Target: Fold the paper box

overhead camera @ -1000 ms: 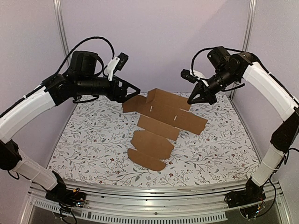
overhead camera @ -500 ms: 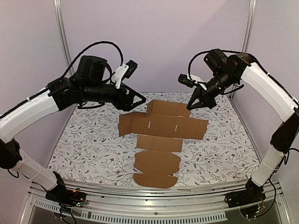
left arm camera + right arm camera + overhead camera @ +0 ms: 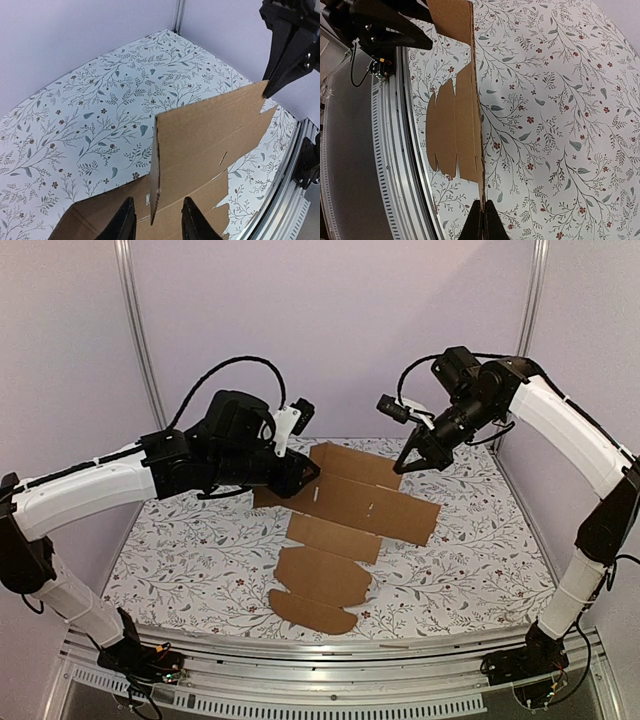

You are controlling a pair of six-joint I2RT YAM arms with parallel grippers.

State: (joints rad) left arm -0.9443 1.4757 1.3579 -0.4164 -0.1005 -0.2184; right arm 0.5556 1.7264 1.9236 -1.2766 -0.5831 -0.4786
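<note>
Left side: left jaws sit over the left end of the paper box (image 3: 345,505), at the far-left part of the blank. In the wrist view the fingers (image 3: 124,222) straddle an upstanding panel edge with a gap on both sides. So they are parted, with nothing clamped.

Centre: the blank hangs from the right jaws, up off the bench (image 3: 180,550). The wide cross panel is toward the far edge. A chain of narrower panels and a rounded tuck flap (image 3: 312,612) runs down toward the near edge, a bit left of middle. The far flap (image 3: 360,462) is tipped up.

Right side: right jaws are closed on the right corner of that raised far flap. In the wrist view the board edge runs straight into the shut tips.

Handling, my read:
- Thin kraft board, so very light. Each panel is stiff but the blank hinges freely at every crease, so it will flop and swing as a whole.
- The matte face should hold fine in the pads, but the blank will likely skate on the printed bench cover if set down and pushed sideways.
- Corners and tab slits are the weak spots. A hard pinch or a twist there will dent or tear it.

Where to hold: the panel edge close to a crease, pads flat on the board, one hold at each end of the same panel. The current corner pinch on the right gives little control over twist. The left needs to bite deeper on the panel, not on the bare edge.
</note>
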